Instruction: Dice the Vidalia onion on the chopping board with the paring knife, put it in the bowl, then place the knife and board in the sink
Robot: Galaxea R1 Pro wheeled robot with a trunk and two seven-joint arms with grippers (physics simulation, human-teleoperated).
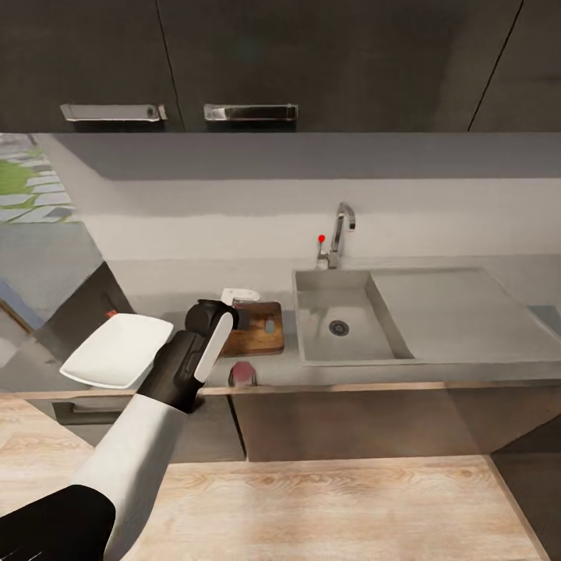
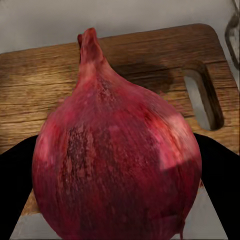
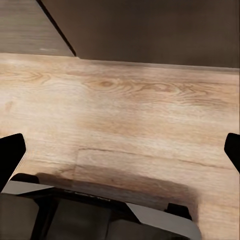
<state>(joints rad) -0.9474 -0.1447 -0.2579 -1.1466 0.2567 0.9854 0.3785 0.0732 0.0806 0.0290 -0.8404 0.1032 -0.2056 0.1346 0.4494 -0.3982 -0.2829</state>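
Left gripper (image 2: 117,200) holds the onion (image 2: 117,160) above the chopping board (image 1: 257,327).

In the left wrist view the dark red onion sits between the black fingers (image 2: 15,185), jaws pinching it, stem toward the board's far edge. On the table (image 1: 467,374) the board lies at 9 o'clock of the sink (image 1: 343,323), with the white bowl (image 1: 117,351) at the board's 8 o'clock. The right gripper (image 3: 120,150) faces the wood floor (image 3: 125,100), jaws spread wide.

Dark glossy cabinets (image 1: 257,54), pale wall (image 1: 312,210), wood floor (image 1: 327,506).
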